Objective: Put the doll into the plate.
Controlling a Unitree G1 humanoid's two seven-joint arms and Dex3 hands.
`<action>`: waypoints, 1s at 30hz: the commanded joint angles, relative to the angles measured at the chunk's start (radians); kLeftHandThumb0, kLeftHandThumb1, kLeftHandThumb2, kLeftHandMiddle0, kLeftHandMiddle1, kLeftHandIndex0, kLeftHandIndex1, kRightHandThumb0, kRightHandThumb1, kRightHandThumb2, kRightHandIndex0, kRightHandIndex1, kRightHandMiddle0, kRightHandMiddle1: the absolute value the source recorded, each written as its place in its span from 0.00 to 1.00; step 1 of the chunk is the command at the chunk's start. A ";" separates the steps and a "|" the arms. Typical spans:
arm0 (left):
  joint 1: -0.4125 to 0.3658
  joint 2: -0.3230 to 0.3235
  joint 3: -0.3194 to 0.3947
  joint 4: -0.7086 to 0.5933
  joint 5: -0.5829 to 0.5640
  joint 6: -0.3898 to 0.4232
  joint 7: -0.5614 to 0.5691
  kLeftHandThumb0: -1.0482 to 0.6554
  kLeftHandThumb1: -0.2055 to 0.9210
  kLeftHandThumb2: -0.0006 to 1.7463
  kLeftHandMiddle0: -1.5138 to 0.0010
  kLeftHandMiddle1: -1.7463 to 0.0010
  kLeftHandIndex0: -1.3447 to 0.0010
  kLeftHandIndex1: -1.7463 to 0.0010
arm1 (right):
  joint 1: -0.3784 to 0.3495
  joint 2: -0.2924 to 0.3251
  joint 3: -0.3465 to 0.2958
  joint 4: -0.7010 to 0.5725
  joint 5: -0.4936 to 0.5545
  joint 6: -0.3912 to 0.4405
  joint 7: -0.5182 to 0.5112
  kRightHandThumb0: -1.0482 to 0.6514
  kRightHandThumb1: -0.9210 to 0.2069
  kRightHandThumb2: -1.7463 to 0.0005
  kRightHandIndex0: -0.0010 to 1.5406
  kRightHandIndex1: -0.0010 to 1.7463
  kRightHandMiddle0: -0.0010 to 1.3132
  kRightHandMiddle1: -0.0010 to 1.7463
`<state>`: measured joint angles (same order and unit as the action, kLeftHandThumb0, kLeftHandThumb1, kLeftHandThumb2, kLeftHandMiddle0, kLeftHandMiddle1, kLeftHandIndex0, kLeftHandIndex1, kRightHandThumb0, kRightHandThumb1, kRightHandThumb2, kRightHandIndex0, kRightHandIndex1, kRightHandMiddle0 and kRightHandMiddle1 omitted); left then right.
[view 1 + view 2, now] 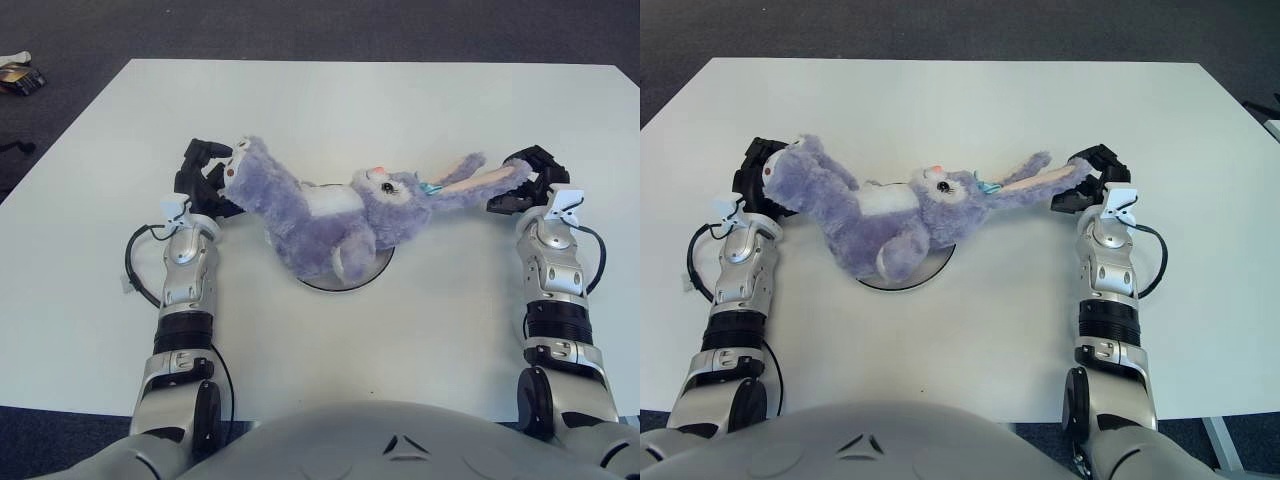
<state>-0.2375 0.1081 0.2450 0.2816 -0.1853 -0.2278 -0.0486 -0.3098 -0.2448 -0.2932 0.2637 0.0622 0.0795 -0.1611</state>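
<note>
1. At the bottom of the frame the robot's grey chest (400,440) fills the near edge, with both silver forearms reaching up from it over the white table (420,340).
2. Just above the middle of the frame, the plate (372,272) lies flat on the table; only its lower rim shows, because the purple rabbit doll (330,210) lies across it. The doll's belly and one leg sit over the plate, while its feet stretch to the left and its long ears to the right, both past the rim.
3. At middle left, the left hand (205,180) has its dark fingers curled against the doll's feet, seemingly gripping that end.
4. At middle right, the right hand (1092,178) sits at the tip of the doll's ear; its fingers look closed, with the ear tip between them, so it appears to be still holding on.
5. Only the left eye view shows a small dark object (20,76) on the carpet (60,30) at the far upper left; the right eye view shows more of the table's right edge.
</note>
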 commanded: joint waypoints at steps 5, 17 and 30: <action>0.043 -0.030 0.013 -0.004 -0.017 0.003 0.020 0.61 0.39 0.81 0.60 0.00 0.62 0.00 | 0.025 0.012 -0.019 -0.036 0.015 0.016 -0.007 0.61 0.82 0.03 0.55 1.00 0.48 1.00; 0.058 -0.030 0.014 -0.025 -0.007 0.015 0.034 0.61 0.42 0.79 0.65 0.00 0.61 0.00 | 0.047 0.025 -0.040 -0.056 0.027 0.017 -0.002 0.61 0.84 0.02 0.55 1.00 0.50 1.00; 0.073 -0.031 0.005 -0.050 0.011 0.042 0.046 0.61 0.38 0.82 0.61 0.00 0.60 0.00 | 0.083 0.063 -0.038 -0.049 0.033 -0.033 -0.020 0.61 0.82 0.04 0.54 1.00 0.48 1.00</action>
<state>-0.2078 0.0881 0.2542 0.2198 -0.1828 -0.2014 -0.0136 -0.2458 -0.2040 -0.3246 0.2049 0.0884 0.0778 -0.1725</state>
